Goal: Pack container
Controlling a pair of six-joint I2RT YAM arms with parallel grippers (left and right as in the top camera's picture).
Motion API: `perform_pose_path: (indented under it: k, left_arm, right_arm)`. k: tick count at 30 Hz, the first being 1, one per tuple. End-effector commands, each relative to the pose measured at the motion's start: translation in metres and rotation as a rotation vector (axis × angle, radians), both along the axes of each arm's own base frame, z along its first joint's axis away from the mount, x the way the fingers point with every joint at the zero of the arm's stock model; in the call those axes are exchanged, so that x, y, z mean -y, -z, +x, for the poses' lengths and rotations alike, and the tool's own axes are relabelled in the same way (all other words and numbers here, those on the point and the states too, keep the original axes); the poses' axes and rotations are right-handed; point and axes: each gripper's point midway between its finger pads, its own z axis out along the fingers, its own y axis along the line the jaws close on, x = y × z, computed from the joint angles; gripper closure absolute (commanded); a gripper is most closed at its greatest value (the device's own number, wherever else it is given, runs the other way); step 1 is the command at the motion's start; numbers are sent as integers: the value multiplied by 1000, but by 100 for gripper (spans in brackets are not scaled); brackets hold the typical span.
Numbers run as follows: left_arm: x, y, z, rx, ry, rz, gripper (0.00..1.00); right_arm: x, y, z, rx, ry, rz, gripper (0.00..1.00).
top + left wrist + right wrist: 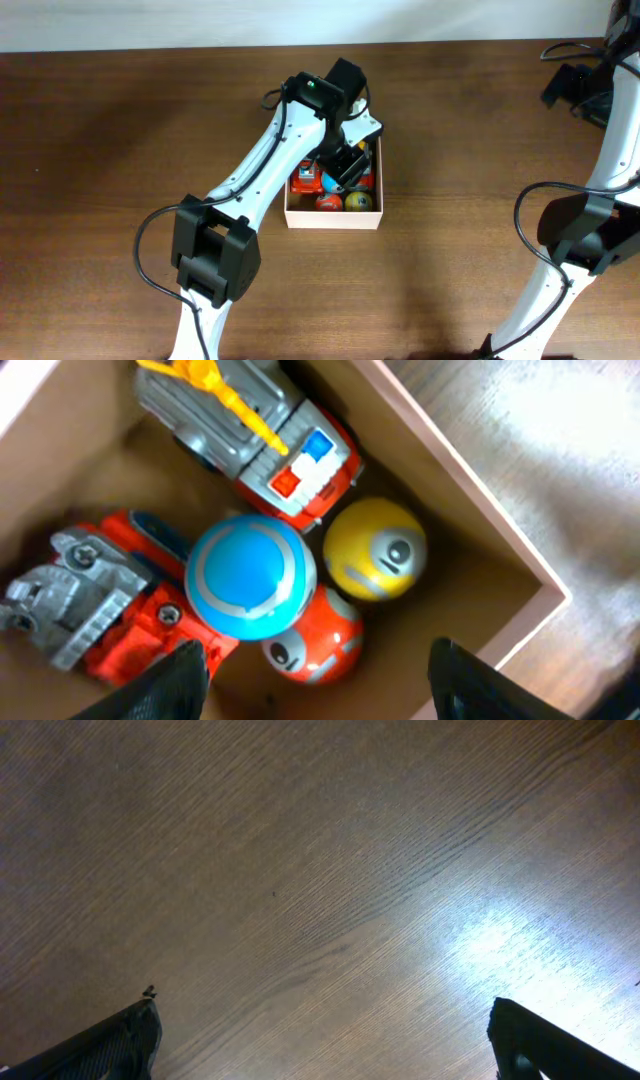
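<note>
Two toy trucks [255, 445], three balls [250, 575] inside container [478, 508]; left pincer [320, 685] spread above.

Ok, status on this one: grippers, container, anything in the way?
Left gripper open above container, holding nothing. Right gripper open over table. Container holds two toy trucks, blue ball, yellow ball, orange ball. Nothing in the way.

The dark wood-grain table [100, 150] carries one container [333, 220] (white-walled, tan inside) near its middle.
</note>
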Motion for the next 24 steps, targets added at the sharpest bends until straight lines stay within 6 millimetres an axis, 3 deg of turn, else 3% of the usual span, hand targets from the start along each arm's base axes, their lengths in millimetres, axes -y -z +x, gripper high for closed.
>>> perform_pose_path:
  k: [1, 7, 12, 13, 19, 24]
  left_arm:
    - [4, -4, 13, 66, 9, -3, 28]
    - [-2, -4, 26, 125, -10, 37, 29]
    - [-11, -3, 49, 227, -53, 102, 38]
    - [-12, -2, 54, 243, -68, 112, 44]
    - [-14, 21, 66, 257, -79, 158, 64]
    - [-19, 40, 68, 242, -79, 207, 69]
  right_arm:
    - [-2, -22, -1, 55, -2, -22, 1]
    - [-2, -22, -1, 55, -2, -21, 1]
    - [-2, -22, -1, 55, -2, -21, 1]
    - [-2, -22, -1, 55, -2, -22, 1]
    - [-2, -22, -1, 55, -2, -21, 1]
    - [-2, -22, -1, 55, -2, -22, 1]
